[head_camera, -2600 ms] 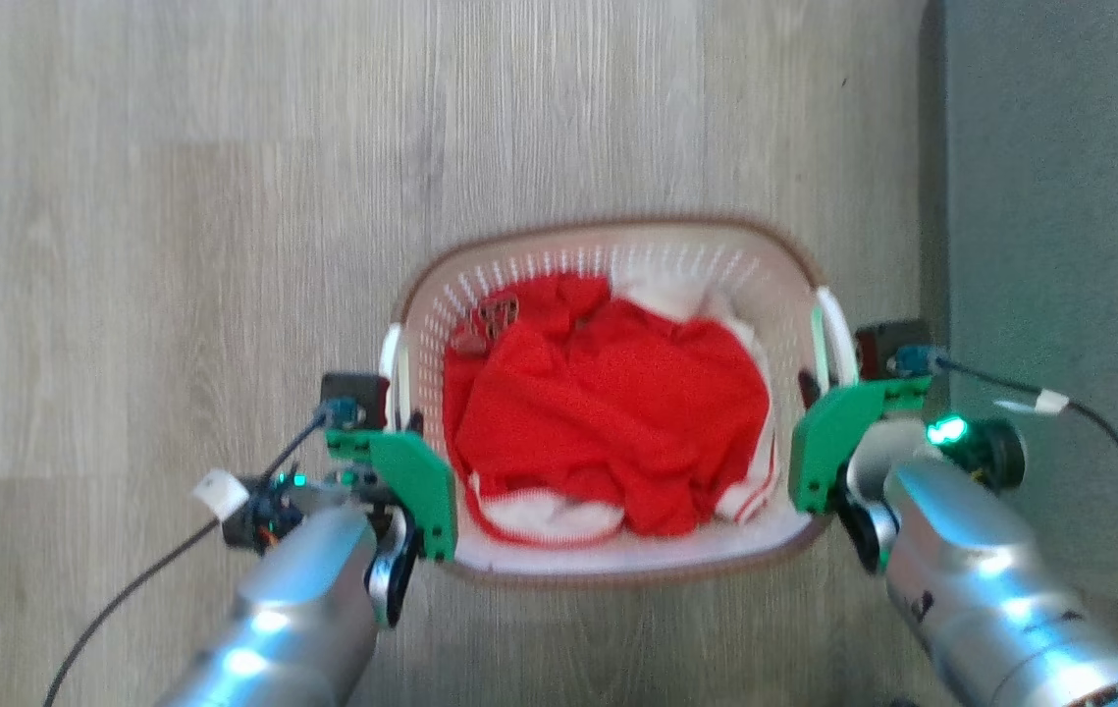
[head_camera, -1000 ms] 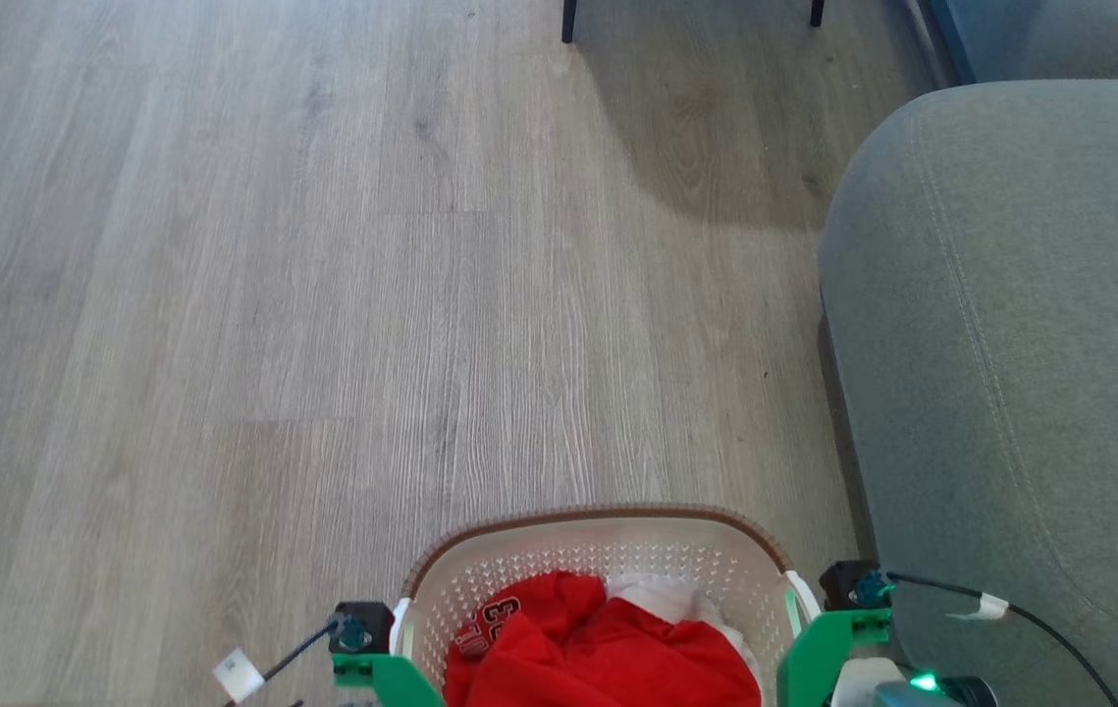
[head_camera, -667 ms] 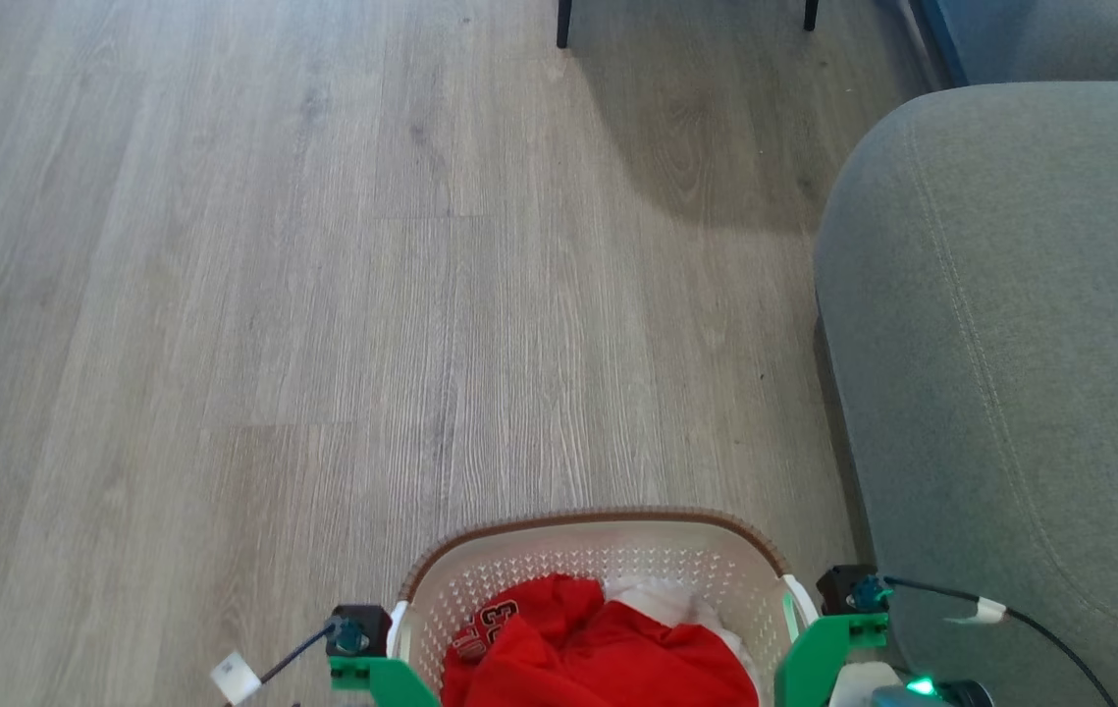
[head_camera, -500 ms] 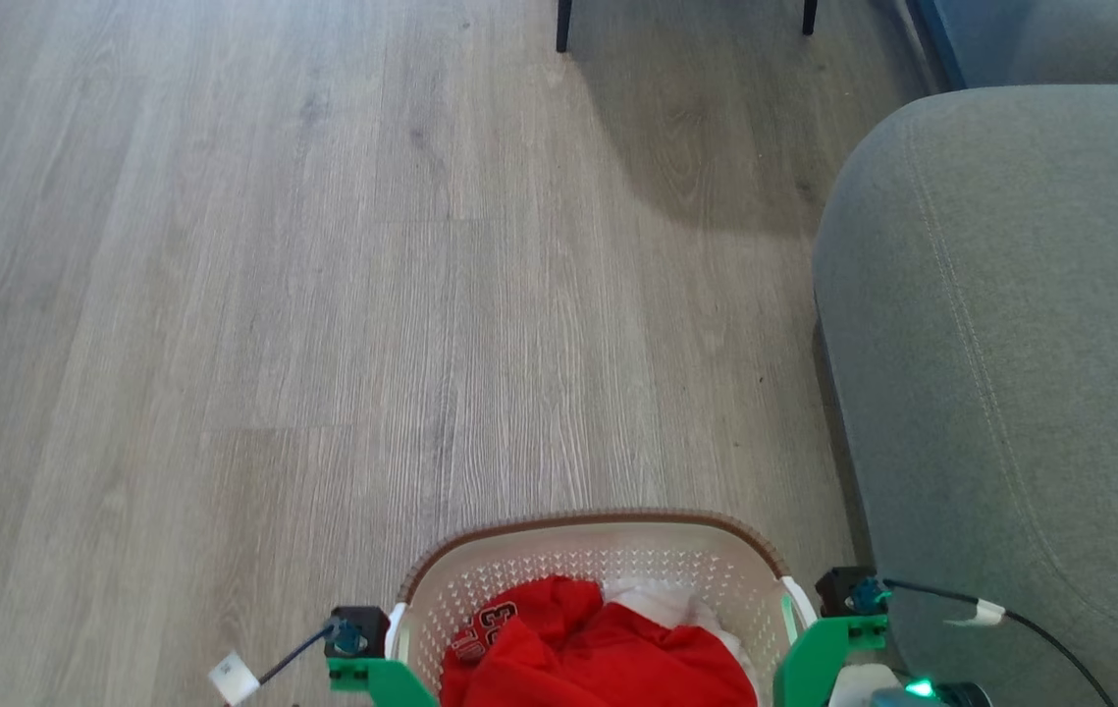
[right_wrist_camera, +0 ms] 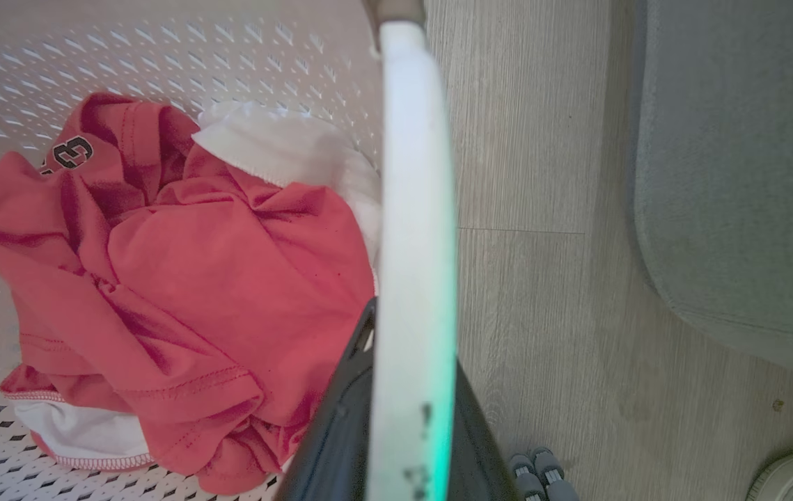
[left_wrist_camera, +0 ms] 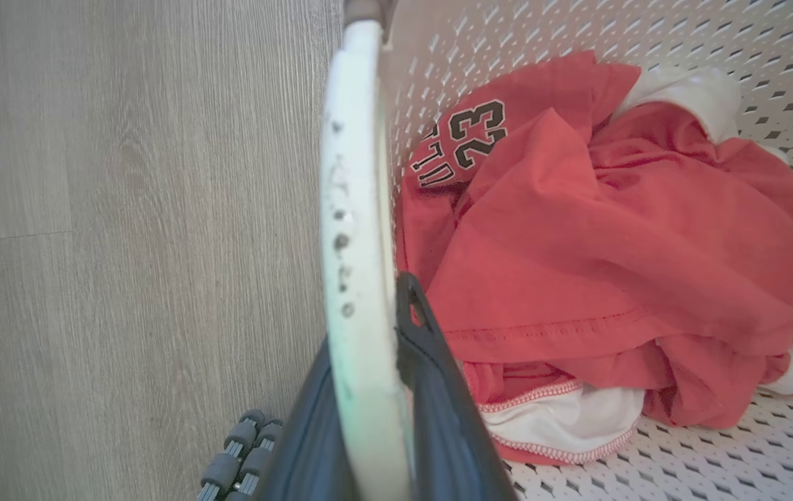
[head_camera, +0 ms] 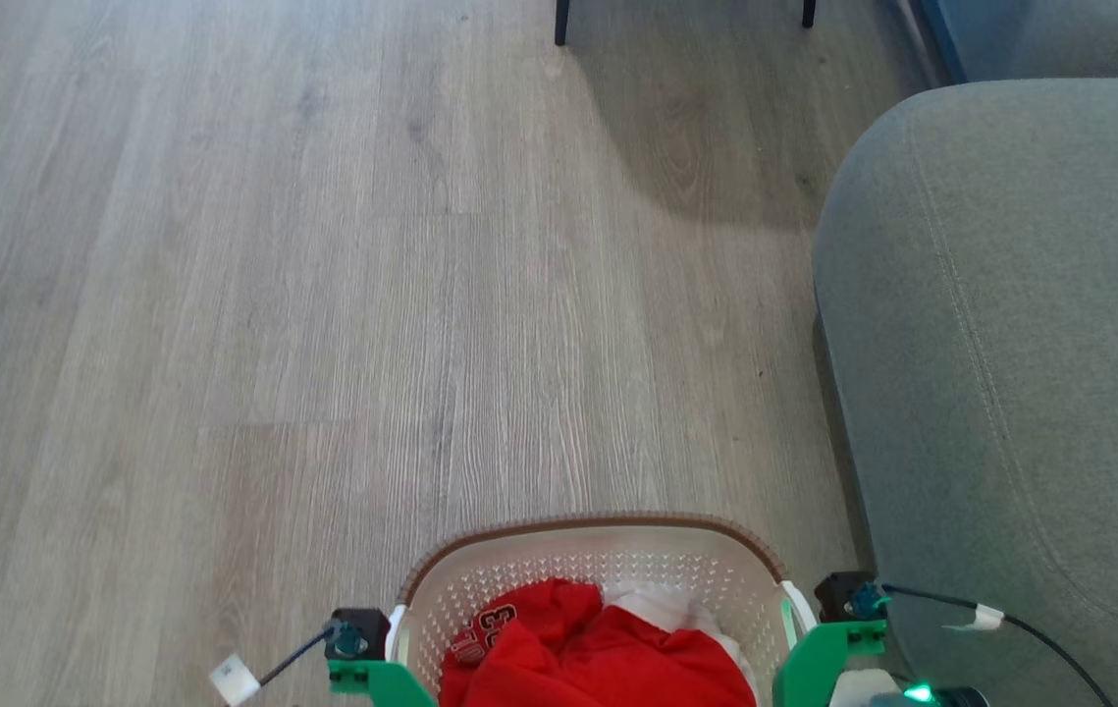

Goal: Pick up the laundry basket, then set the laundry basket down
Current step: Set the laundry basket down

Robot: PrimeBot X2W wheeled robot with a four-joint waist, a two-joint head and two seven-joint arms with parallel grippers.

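Laundry basket (head_camera: 529, 579) hangs between the two grippers at the bottom edge of the head view, close in to the robot. Left gripper (left_wrist_camera: 368, 334) is clamped on the left handle (left_wrist_camera: 351, 174): one dark finger on the inner side of the handle, the other on the outer side, the white bar pinched between them. Right gripper (right_wrist_camera: 410, 341) mirrors that on the right handle (right_wrist_camera: 417, 139). Load inside is a red jersey (left_wrist_camera: 577, 229) printed 23 plus a white garment (right_wrist_camera: 278, 149), bunched between the grippers and well below the rim. Outboard of the left gripper is bare wood floor (head_camera: 274, 295). Just outboard of the right gripper is a grey sofa (head_camera: 1010, 344), and dark furniture legs (head_camera: 559, 22) stand far ahead. Read on progress: grasp is done on both sides and the basket looks lifted and level, though clearance under its base is hidden, so that part is a judgement. Left to do: lower it onto open floor and open both grippers. Watch the sofa edge beside the right arm on the way down.
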